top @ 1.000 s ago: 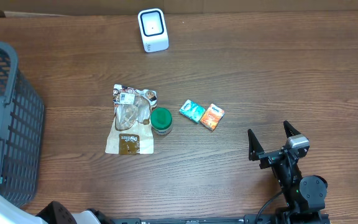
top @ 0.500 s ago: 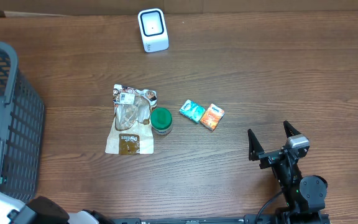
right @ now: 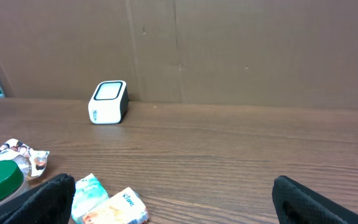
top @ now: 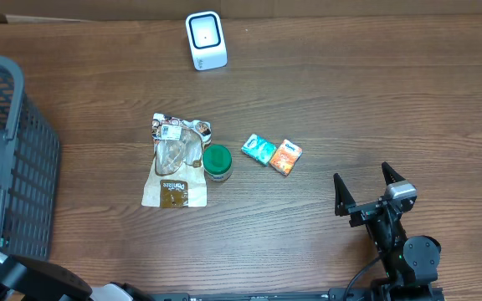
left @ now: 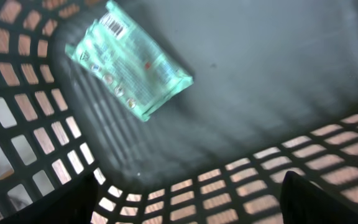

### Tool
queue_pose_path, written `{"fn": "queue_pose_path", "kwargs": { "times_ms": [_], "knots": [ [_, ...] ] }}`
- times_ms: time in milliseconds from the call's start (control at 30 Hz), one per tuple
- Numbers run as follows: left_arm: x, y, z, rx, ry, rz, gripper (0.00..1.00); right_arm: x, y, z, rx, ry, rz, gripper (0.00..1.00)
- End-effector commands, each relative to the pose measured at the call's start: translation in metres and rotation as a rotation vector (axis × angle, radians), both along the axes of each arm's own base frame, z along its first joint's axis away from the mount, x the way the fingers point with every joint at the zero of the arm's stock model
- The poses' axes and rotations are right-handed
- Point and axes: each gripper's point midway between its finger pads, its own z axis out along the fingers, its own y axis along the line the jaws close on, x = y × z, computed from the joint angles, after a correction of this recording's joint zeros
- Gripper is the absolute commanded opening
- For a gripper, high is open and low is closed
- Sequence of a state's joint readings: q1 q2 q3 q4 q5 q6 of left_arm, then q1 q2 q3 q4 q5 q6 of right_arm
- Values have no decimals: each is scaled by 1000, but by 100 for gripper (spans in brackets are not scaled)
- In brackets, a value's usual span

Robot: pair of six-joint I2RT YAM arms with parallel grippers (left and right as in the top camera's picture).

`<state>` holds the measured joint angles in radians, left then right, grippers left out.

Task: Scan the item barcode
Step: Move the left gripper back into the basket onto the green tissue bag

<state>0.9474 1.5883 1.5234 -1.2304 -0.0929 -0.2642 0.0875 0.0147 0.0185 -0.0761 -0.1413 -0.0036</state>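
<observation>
While the left fingers [left: 191, 206] hover spread and empty over the basket [top: 32, 159] at 9 o'clock, the green packet [left: 129, 59] lies inside, likely scanned; right fingers [top: 363, 186] wait open at 5 o'clock.

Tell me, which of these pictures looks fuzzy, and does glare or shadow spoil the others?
Left wrist view: the fuzzy one, with the green packet and the basket mesh smeared and the barcode barely legible. Overhead view: sharp and evenly lit, with only faint shadows beside the snack bag and scanner. Right wrist view: clear, with no glare on the wooden table.
</observation>
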Motion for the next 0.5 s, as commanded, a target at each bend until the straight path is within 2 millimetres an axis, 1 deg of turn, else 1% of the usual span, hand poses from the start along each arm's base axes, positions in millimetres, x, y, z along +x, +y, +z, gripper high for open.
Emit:
{"fn": "queue_pose_path", "kwargs": {
  "times_ms": [0,33,233,467],
  "knots": [
    [-14,5,-15,8,47,45,78,0,0,-3,-5,-2,-1,100],
    [-15,7,-19,6,51,49,77,0,0,-3,-5,-2,-1,100],
    [-24,17,-39,-12,93,79,77,0,0,-3,-5,-2,-2,100],
    [-28,26,-74,-62,188,78,72,0,0,-3,-5,-2,-1,100]
  ]
}}
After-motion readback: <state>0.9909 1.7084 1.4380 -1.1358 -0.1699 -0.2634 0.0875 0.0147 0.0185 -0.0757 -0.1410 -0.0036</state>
